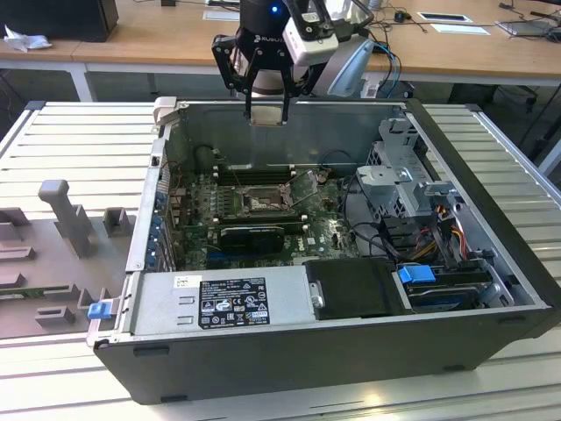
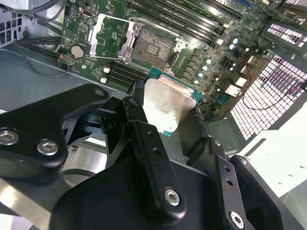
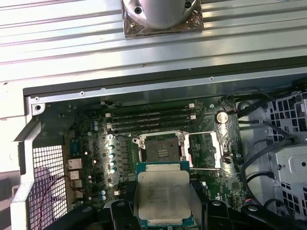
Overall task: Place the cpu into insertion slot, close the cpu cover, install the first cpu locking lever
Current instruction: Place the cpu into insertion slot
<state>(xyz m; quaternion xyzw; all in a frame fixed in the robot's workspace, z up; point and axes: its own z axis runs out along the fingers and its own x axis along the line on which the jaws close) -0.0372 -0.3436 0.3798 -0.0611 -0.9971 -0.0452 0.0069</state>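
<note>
Gripper (image 1: pixel 266 112) hung at 12 o'clock in exterior view, over case (image 1: pixel 351 132) rear wall. Fingers (image 2: pixel 144 134) pinched chip (image 3: pixel 163 196) by edges. Socket (image 3: pixel 162 149) lay bare, cover (image 3: pixel 216 152) flipped open. Judged: chip not yet seated; closing, locking left.

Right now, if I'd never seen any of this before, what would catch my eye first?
Probably the black gripper, hanging over the far wall of the open computer case in the exterior view and pinching the cpu, a silver square with a green rim. Down on the green motherboard, the insertion slot lies bare, with the cpu cover swung open beside it.
</note>
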